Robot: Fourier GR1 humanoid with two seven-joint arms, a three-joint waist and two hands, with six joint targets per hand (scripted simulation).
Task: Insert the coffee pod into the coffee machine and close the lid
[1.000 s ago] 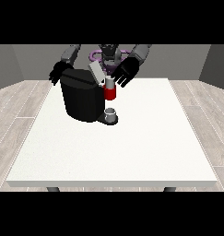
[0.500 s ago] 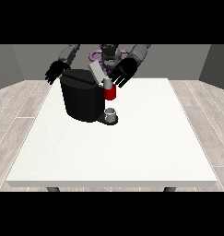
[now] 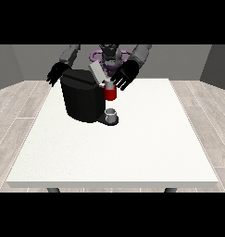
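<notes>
A black coffee machine (image 3: 81,98) stands on the white table (image 3: 118,148) at the back left. Its grey lid (image 3: 97,72) is tilted up and open above the red brew head (image 3: 110,94). A small grey cup (image 3: 111,114) sits on the machine's base under the head. The hand at the view's right (image 3: 123,76) hovers just right of the lid and above the red head, fingers spread and holding nothing that I can see. The hand at the view's left (image 3: 56,73) hangs behind the machine's back left corner, fingers relaxed. A small grey coffee pod shows at the top of the red head.
The table's front and right parts show only bare white surface (image 3: 146,139). The robot's torso (image 3: 109,55) stands behind the far edge. Wooden floor surrounds the table.
The hand at the view's right has drifted left and closer to the open lid. The hand at the view's left has shifted slightly left. The lid's tilt looks the same.
</notes>
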